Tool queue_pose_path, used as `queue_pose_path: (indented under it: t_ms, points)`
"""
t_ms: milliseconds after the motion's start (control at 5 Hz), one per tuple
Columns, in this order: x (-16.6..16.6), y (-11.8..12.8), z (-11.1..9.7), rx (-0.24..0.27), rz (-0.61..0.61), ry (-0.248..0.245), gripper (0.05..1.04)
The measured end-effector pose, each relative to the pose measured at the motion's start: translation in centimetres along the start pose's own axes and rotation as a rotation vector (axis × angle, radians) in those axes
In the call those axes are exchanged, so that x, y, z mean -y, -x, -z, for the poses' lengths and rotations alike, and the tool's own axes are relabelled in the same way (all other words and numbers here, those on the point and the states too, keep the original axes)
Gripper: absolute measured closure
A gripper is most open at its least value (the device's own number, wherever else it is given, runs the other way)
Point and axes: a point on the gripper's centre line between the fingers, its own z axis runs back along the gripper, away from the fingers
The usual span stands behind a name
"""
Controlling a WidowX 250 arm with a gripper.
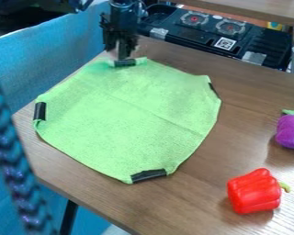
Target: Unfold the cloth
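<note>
At the upper left of the camera view, the gripper [120, 49] hangs over the back edge of the green cloth [128, 114], right by a black-taped corner [125, 62]. Whether it touches that corner, I cannot tell. The cloth lies spread mostly flat on the wooden table, with a faint crease across its middle. More black tape marks its left, right and front corners, and the outline looks rounded, with the corners seemingly tucked in.
A red toy pepper [254, 191] lies on the table [192, 197] at the front right, and a purple toy eggplant [291, 131] at the right edge. A black toy stove [217, 34] stands behind the table. A dark braided cable [11, 165] crosses the left foreground.
</note>
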Motion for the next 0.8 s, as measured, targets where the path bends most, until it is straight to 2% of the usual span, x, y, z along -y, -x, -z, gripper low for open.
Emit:
queue_pose_path:
  t_ms: [200, 400, 600, 800]
  points:
    - [-0.1, -0.3, 0.0, 0.02, -0.004, -0.005, 0.095]
    - [-0.1, 0.2, 0.4, 0.042, -0.036, 0.076, 0.083]
    - [0.4, 2.5, -0.6, 0.055, -0.045, 0.188, 0.083]
    - [4.1, 5.4, -4.6, 0.061, 0.052, 0.218, 0.083]
